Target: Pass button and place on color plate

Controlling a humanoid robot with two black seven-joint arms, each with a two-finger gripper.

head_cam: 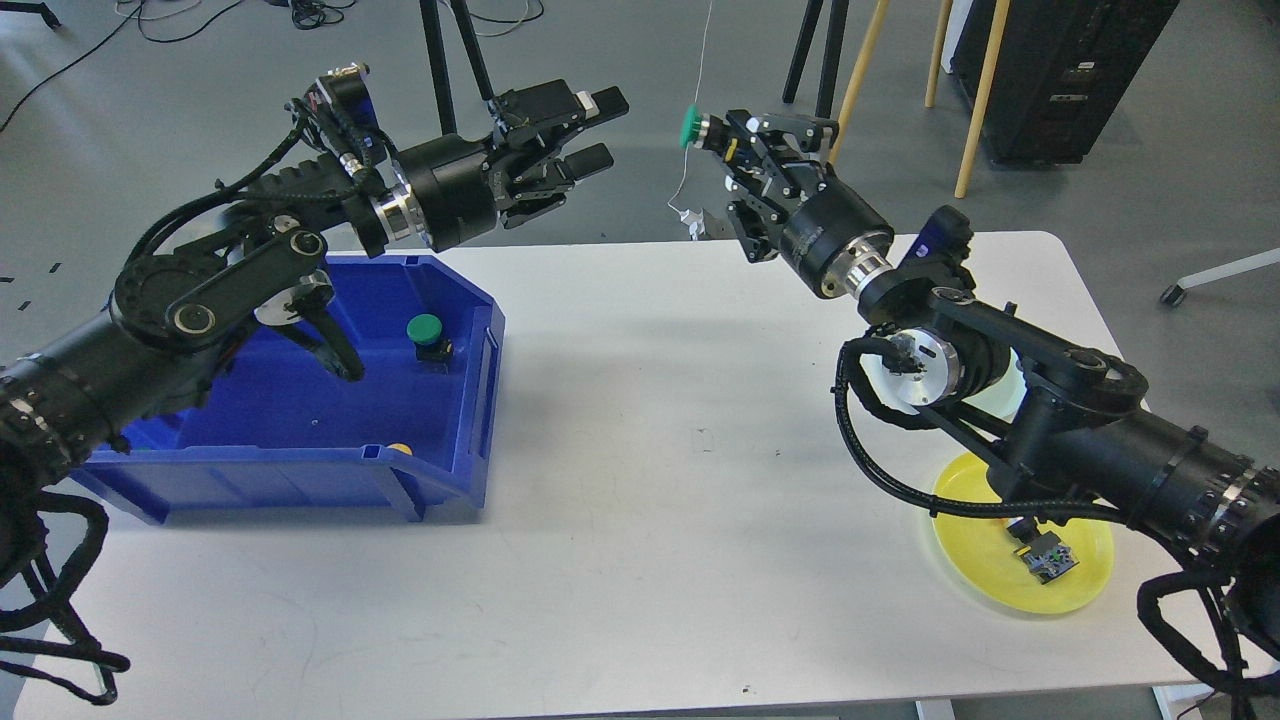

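Observation:
My right gripper (722, 137) is shut on a green-capped button (690, 126) and holds it high above the table's far edge. My left gripper (600, 128) is open and empty, a short way to the left of that button. A second green button (426, 331) stands in the blue bin (300, 470) at the left. A yellow plate (1090, 585) lies at the right front, partly under my right arm, with a button (1042, 560) with an orange cap on it. A pale green plate (1012, 385) shows behind my right arm.
A small yellow piece (399, 449) shows at the bin's front wall. The white table (640, 520) runs between the bin and the plates. Tripod legs and wooden poles stand on the floor beyond the table's far edge.

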